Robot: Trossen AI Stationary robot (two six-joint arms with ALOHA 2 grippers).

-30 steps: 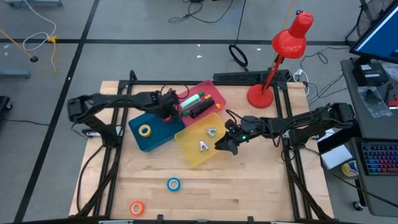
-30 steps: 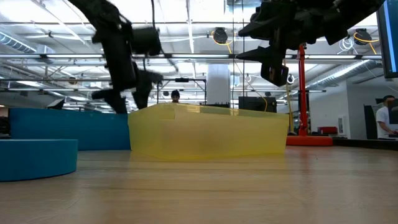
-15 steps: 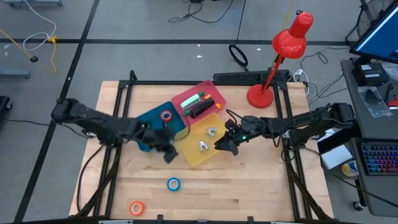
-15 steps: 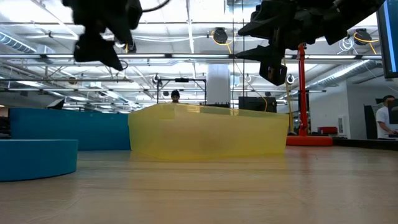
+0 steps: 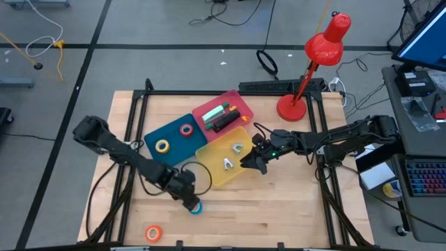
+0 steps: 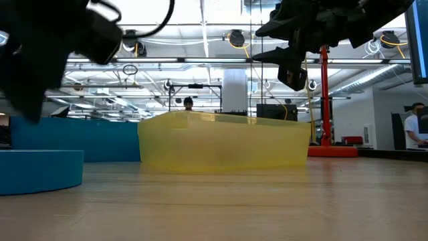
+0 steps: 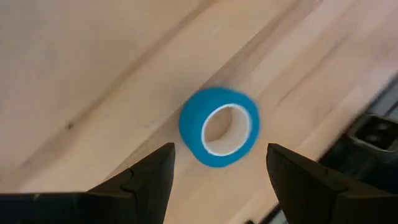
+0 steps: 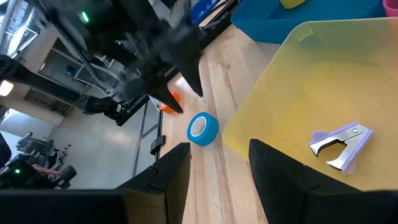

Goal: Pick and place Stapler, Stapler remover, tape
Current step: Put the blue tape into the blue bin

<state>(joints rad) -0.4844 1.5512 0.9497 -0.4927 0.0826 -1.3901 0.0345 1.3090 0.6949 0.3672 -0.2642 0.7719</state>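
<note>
My left gripper (image 7: 220, 153) is open and hovers just over the blue tape roll (image 7: 219, 127), which lies flat on the wood near the table's near edge (image 5: 195, 207); its fingers touch nothing. The orange roll (image 5: 153, 233) lies flat closer to the near edge. The yellow roll (image 5: 162, 146) and the red roll (image 5: 186, 130) lie in the blue bin (image 5: 155, 132). A green and a black stapler lie in the red bin (image 5: 224, 115). Two staple removers (image 5: 228, 164) lie in the yellow bin (image 5: 217, 178). My right gripper (image 5: 252, 162) waits open above that bin's right edge.
A red desk lamp (image 5: 306, 70) stands at the table's far right corner. The three bins sit clustered in the table's middle. Black frame rails (image 5: 129, 160) run along the left and right sides. Bare wood lies between the yellow bin and the near edge.
My left gripper has swung fast from above the blue and red bins toward the near edge and come over the blue roll. The red roll now shows in the blue bin where the gripper stood. My right arm has kept still.
</note>
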